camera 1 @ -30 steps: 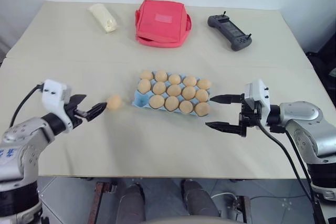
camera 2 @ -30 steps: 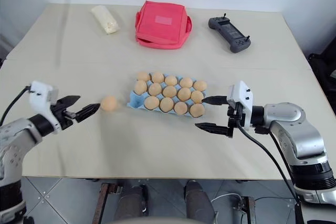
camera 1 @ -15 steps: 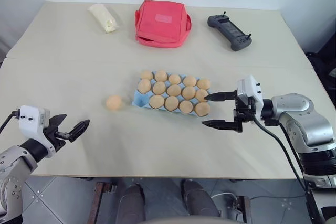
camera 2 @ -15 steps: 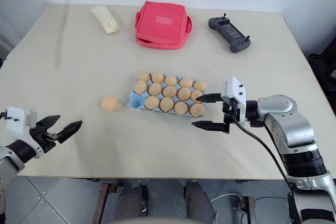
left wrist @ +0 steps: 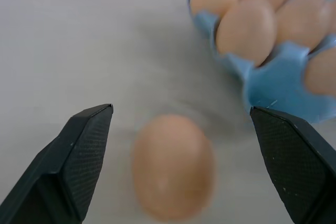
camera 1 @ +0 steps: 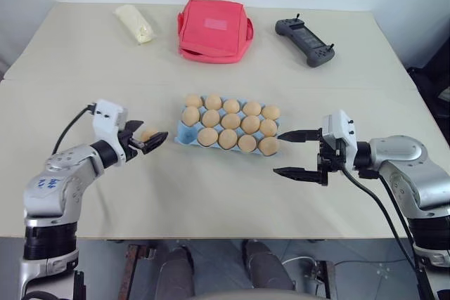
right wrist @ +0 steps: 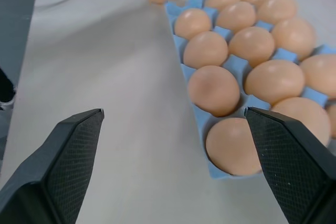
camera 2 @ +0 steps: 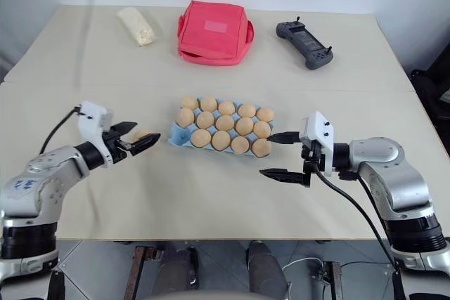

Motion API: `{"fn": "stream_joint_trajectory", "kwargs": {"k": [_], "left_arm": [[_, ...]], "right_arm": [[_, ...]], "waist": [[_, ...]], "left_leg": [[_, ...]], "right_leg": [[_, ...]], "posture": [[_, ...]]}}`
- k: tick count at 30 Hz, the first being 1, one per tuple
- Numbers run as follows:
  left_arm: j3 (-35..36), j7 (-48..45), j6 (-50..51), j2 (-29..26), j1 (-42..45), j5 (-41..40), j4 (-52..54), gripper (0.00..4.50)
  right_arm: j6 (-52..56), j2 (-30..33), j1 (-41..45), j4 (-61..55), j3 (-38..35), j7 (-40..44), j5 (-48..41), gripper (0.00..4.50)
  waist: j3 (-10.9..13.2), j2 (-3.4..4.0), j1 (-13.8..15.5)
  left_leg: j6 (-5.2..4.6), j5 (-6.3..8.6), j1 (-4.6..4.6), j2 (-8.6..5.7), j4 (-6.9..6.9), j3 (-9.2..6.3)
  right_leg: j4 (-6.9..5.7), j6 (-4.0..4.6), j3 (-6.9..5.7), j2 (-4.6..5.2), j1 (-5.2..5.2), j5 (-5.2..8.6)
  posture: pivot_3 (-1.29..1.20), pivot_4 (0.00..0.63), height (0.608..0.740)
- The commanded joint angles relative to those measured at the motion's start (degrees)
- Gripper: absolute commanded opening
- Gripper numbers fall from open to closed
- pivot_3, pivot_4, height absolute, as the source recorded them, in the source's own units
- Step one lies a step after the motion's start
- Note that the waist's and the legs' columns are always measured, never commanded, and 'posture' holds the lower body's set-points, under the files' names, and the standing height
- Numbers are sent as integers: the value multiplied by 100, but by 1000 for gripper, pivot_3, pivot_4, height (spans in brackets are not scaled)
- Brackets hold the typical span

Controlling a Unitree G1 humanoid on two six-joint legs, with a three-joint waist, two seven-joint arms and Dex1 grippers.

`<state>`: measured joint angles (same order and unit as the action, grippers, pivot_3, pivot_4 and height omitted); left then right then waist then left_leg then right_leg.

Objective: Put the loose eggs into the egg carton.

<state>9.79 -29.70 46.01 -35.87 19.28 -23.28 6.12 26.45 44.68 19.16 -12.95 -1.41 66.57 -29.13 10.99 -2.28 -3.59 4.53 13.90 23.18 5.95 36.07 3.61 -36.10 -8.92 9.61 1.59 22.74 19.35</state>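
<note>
Reaching for the last loose egg [left wrist: 173,165], your left gripper [camera 1: 146,142] straddles it with jaws apart, at nine o'clock beside the egg carton [camera 1: 184,131]. Close gently next, then lift it into the empty cup.

You have the egg carton [camera 1: 228,128] at the table's [camera 1: 211,194] middle, eggs in its cups. One loose egg [camera 1: 148,135] lies on the table just left of it. Behind the carton, along the far edge, sit a packet [camera 1: 134,23] on the left, a pouch [camera 1: 214,30] centrally, and a controller [camera 1: 305,41] on the right.
</note>
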Motion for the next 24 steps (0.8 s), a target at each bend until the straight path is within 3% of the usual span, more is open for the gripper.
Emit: {"fn": "stream_joint_trajectory", "kwargs": {"k": [1, 3, 11, 12, 16, 24], "left_arm": [[-247, -56, -7, -186, 196, 279, -253, 4463], [-286, -91, -125, -133, 326, 294, -410, 4463], [-318, -264, -155, -108, 750, 251, -466, 1913], [-293, -299, -133, -108, 799, 202, -409, 1759], [-119, -450, -225, 31, 1144, -79, -321, 1714], [-590, -936, -213, 192, 1571, -186, -247, 1714]], "right_arm": [[81, 125, -182, -394, -370, -168, -171, 4500], [119, 148, -305, -500, -455, -236, -201, 4500], [212, 185, -575, -748, -679, -475, -270, 4500], [224, 191, -618, -783, -708, -503, -281, 4500], [256, 196, -759, -906, -787, -596, -318, 4500], [226, 153, -777, -946, -743, -741, -325, 4500]], "waist": [[0, 0, 24], [0, 1, 38], [0, 1, 32], [0, 0, 38], [0, 0, 55], [0, 1, 43]], "left_leg": [[0, 0, 1, 0, 0, 0], [0, 0, 1, -1, 2, 1], [-3, -2, 0, -2, 8, 0], [-4, -2, 0, -2, 7, 0], [-2, -2, 2, -2, 5, -1], [-2, -2, 2, -4, 8, -1]], "right_leg": [[0, 0, 0, 0, 0, 0], [0, 0, 0, 0, -2, 0], [-6, -4, 0, 0, -5, -3], [-6, -4, 0, 0, -4, -3], [-2, -4, 0, 0, -4, -2], [-2, -6, 1, 0, -7, -3]], "posture": [[0, 150, 740], [0, 150, 740], [0, 150, 740], [0, 150, 740], [0, 150, 740], [0, 150, 740]]}}
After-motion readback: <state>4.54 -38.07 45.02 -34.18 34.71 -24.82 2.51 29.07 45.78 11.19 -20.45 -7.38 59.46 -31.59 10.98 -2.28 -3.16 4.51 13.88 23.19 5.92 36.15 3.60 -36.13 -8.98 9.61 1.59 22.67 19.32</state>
